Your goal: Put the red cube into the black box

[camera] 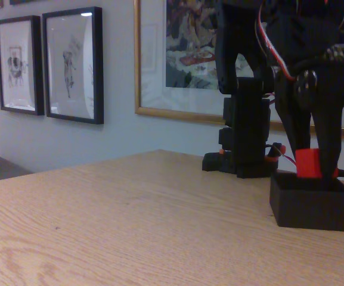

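Observation:
In the fixed view the black box [312, 202] stands on the wooden table at the right. The red cube [307, 162] hangs just above the box's open top, its lower edge level with the rim. My black gripper [310, 161] reaches down from above and is shut on the cube, one finger [293, 137] to its left and the other to its right. The cube's lower edge is in view above the box's front wall.
Behind the box stands the black robot base block [246, 143] with wires and small orange-red parts. The wooden table [130, 226] stretches left and forward. Framed pictures [73, 65] hang on the wall behind.

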{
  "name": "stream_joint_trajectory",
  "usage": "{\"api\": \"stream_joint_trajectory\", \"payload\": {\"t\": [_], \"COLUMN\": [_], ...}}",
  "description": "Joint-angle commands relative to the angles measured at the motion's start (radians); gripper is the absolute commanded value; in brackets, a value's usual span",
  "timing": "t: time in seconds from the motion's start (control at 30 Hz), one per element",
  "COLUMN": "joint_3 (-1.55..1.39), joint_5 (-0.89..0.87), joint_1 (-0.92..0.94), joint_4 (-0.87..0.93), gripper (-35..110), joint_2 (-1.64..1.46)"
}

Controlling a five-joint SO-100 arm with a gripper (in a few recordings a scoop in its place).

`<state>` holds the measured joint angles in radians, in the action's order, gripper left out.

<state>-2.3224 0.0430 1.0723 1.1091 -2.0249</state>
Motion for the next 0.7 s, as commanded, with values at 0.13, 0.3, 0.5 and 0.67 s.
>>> {"api": "stream_joint_trajectory", "payload": {"t": [0.13, 0.3, 0.5, 0.67], "joint_3": [-0.017, -0.040, -0.031, -0.025], "joint_5": [0.009, -0.003, -0.015, -0.031], "joint_1": [-0.003, -0.034, -0.067, -0.132], "joint_4": [-0.002, 0.005, 0.008, 0.023], "gripper": [15, 22, 22, 18], "joint_2": [-0.034, -0.097, -0.089, -0.133]}}
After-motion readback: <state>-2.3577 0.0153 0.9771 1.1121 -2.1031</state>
